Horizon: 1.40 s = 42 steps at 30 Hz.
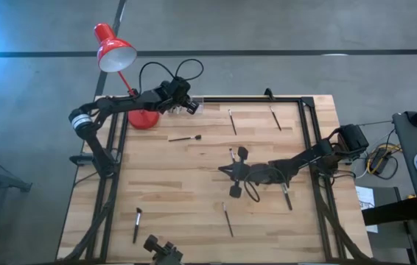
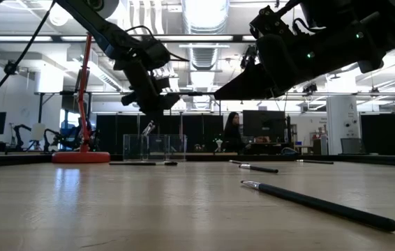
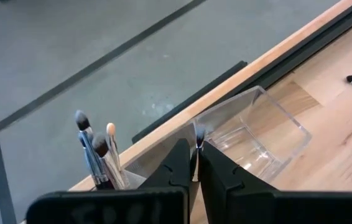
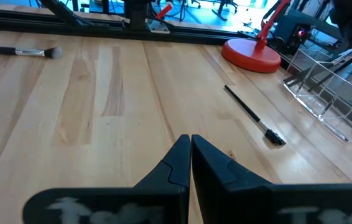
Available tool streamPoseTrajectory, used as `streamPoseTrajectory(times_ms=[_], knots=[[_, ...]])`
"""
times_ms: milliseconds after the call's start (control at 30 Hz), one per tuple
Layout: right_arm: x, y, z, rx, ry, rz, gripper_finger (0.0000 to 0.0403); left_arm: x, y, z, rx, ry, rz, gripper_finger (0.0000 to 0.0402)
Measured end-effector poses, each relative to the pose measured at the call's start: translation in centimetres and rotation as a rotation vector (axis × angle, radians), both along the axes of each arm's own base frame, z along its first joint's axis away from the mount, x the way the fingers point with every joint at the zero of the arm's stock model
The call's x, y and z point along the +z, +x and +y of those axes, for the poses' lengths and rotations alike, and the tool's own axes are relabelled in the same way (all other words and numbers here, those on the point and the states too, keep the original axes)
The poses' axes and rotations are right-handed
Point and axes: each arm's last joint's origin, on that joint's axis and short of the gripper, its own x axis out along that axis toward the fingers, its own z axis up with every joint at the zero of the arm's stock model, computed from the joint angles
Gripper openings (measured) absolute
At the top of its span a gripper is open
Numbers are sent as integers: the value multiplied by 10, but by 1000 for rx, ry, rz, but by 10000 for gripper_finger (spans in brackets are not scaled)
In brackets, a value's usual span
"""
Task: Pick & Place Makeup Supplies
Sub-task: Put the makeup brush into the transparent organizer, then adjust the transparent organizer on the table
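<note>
My left gripper hangs at the table's far edge, over a clear plastic holder, and is shut on a thin makeup brush. A few brushes stand upright in the holder's neighbouring compartment. My right gripper hovers shut over the middle of the table with nothing in it. Several more brushes lie flat on the wood, among them one near the lamp, two at the far side and one beside my right arm. My left gripper pinches the thin brush between its two fingers. The brush's small dark tip sticks out past the fingertips. The fingers slant down toward the table's far edge. The brush is clear of the table, above the clear holder; its other end is hidden behind the fingers.
A red desk lamp stands with its round base at the far left corner, close to my left arm. A black frame rail runs along the table's far and side edges. Two brushes lie near the front edge.
</note>
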Motion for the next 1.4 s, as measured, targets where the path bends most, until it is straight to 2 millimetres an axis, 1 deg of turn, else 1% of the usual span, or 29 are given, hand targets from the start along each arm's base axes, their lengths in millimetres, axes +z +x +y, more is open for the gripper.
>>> streamPoseTrajectory(times_ms=[233,500,667,833,933,1067,1233,1333,1400], knots=[[0,0,0,0,1,1,8,-12,3,4,9,-16,23,24],[0,0,0,0,0,1,8,-12,4,4,10,-11,19,53],[0,0,0,0,0,1,8,-3,0,1,10,-12,19,69],[0,0,0,0,0,1,8,13,-2,0,11,-20,28,72],[0,0,0,-1,1,1,8,20,1,-4,-17,-35,58,71],[0,0,0,0,1,2,8,21,9,-16,-148,-77,77,63],[0,0,0,0,0,2,8,14,22,-41,-327,-60,154,31],[0,0,0,0,0,2,8,11,27,-47,-354,-42,147,7],[0,0,0,-1,2,2,8,8,27,-48,-350,-37,136,3]])
